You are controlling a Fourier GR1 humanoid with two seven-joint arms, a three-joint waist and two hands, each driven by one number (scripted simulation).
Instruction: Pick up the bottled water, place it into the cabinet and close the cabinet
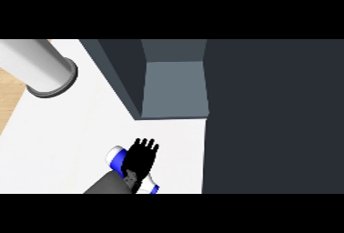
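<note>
— Bottled water [118,156]: where is it?
— Lying on the white tabletop [60,141], near the bottom of the view, blue and white parts showing on either side of one hand [139,160].
— Fingers?
— Straight and spread, lying over the bottle, not curled round it. Which hand it is, I cannot tell.
— Beyond that?
— The open grey cabinet [173,88] farther back, its dark door [275,118] at right, a grey cylinder [42,68] at top left.

Kitchen worktop seen from above. A white counter [60,136] meets a dark grey cabinet [269,113] standing open, its paler inside [176,88] exposed. A grey cylinder [40,68], possibly a paper-towel roll or canister, stands at the counter's far left corner beside wood flooring [8,98].
</note>
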